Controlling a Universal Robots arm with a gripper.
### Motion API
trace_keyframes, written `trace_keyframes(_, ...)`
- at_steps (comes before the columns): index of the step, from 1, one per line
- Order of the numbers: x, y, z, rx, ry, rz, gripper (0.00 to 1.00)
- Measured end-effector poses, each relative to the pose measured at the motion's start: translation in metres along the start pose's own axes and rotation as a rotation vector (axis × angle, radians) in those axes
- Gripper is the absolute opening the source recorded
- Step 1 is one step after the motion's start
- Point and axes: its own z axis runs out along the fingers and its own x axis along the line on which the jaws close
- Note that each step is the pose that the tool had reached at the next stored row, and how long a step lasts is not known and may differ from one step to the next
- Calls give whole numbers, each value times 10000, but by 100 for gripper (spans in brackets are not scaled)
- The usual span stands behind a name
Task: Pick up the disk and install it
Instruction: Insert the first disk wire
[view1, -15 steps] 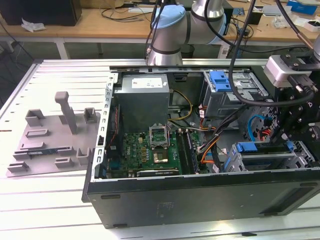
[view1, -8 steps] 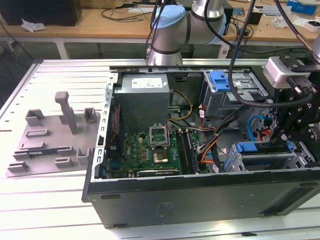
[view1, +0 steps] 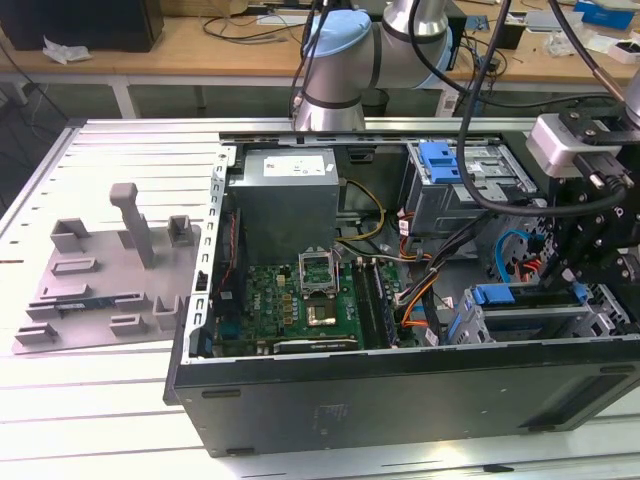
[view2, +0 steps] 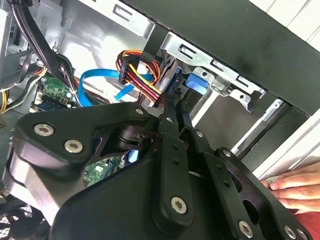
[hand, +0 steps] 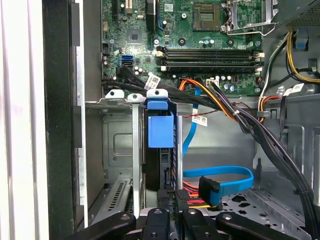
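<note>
We are seeing the disk standing on edge in a narrow slot of the metal drive cage, its blue plastic bracket showing at the top and wrapping a dark, thin body. In the exterior view it is sitting low inside the open computer case, toward the exterior view's right, blue end pointing inward.

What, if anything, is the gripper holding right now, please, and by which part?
It cannot be told: the gripper sits at the end of the disk, which stands edgewise in its bay, but the contact is hidden.
</note>
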Motion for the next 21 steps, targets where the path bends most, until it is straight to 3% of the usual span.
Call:
trace_keyframes(3, -2, -1, -61, 0, 2, 1, 17)
trace_keyframes(21, 6, -2, -30, 0, 2, 2, 17)
